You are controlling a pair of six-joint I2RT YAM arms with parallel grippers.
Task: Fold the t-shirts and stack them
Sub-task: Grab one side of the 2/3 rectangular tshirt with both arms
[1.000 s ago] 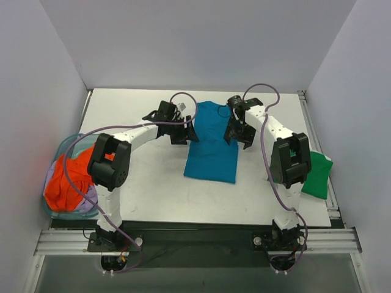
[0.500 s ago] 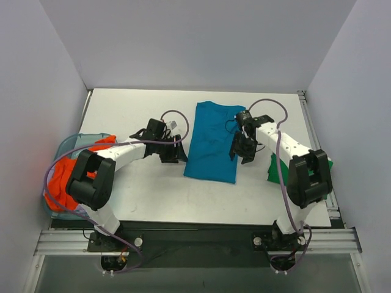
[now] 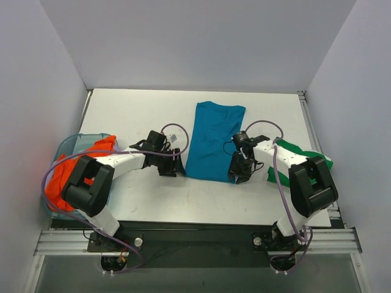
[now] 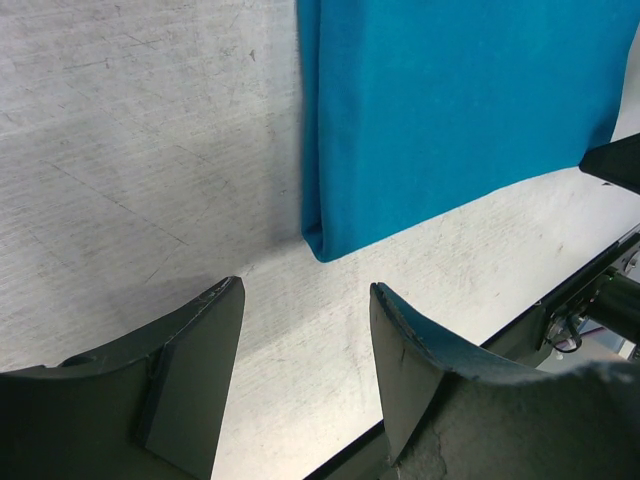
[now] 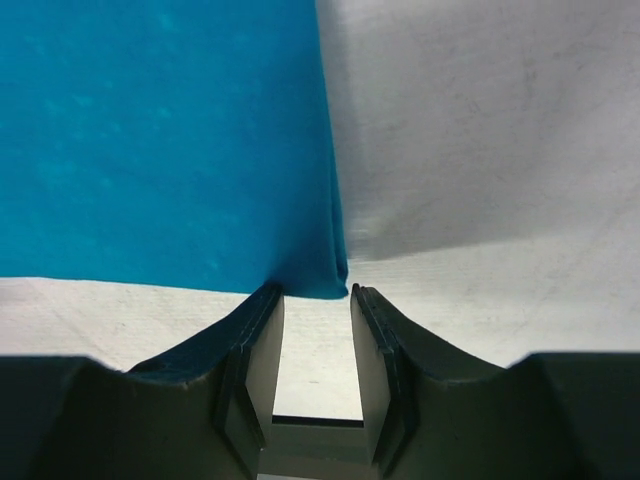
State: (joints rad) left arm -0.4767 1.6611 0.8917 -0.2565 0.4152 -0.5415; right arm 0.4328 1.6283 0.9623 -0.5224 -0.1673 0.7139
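In the top view, the folded teal t-shirt is seen laid lengthwise on the table, between the two grippers. The left gripper is set just beside its near left corner and the right gripper at its near right corner. How the jaws stand cannot be read here. An orange shirt heaped in a basket is shown well outboard of the left arm, and a green shirt just outboard of the right. Neither is caught by a wrist camera.

In the left wrist view, the fingers are spread wide with nothing between them. The shirt's layered corner lies just ahead of the tips, untouched.

In the right wrist view, the fingers are parted only narrowly and are empty. The corner sits right ahead of the gap.

Trouble can be expected if only the upper layer is pinched, since the fold would then open. The narrow right gap may shove the corner and bunch it. An uneven lift would skew the fold.
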